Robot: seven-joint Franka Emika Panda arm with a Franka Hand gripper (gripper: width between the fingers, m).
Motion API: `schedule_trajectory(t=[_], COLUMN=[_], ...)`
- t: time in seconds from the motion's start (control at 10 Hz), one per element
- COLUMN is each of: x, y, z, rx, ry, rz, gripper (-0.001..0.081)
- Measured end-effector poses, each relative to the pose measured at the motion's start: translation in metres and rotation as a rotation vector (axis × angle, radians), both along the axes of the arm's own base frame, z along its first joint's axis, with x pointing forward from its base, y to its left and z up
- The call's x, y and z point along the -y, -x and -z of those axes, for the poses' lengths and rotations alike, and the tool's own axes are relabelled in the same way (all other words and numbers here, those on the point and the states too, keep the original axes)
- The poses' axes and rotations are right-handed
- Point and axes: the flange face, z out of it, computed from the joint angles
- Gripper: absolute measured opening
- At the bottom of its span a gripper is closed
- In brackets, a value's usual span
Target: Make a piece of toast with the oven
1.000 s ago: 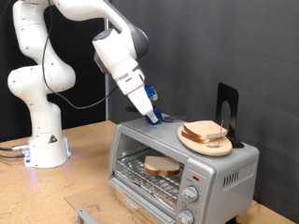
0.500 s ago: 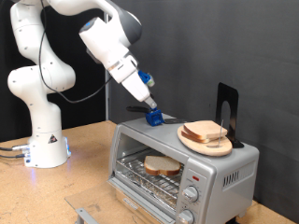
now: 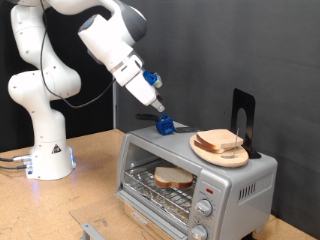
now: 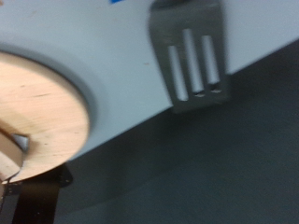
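One pale, brown-crusted piece of toast (image 3: pixel 174 179) inside oven (image 3: pixel 196 182).

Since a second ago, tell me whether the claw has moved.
Yes. The claw has lifted up and toward the exterior view's left, away from the blue object on the oven top, which it was touching a second ago.

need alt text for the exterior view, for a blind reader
A white robot arm holds its tool just above a silver oven, near a small blue object on the oven's top. One piece of toast lies on the rack inside; more bread sits on a wooden plate on top, beside a black stand.
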Motion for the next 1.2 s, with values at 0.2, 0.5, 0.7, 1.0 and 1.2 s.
schedule_trajectory(t=[0.2, 0.5, 0.7, 1.0, 1.2], x=[0.036, 0.061, 0.059, 0.081, 0.106], y=[0.006, 0.009, 0.014, 0.018, 0.022], z=[-0.009, -0.012, -0.003, 0.009, 0.016], rx=[-0.139, -0.196, -0.347, -0.540, -0.572], ry=[-0.079, -0.025, -0.131, -0.375, -0.451], rz=[0.045, 0.127, 0.161, 0.289, 0.359], gripper=[0.0808, 0.0808, 0.0808, 0.0808, 0.0808])
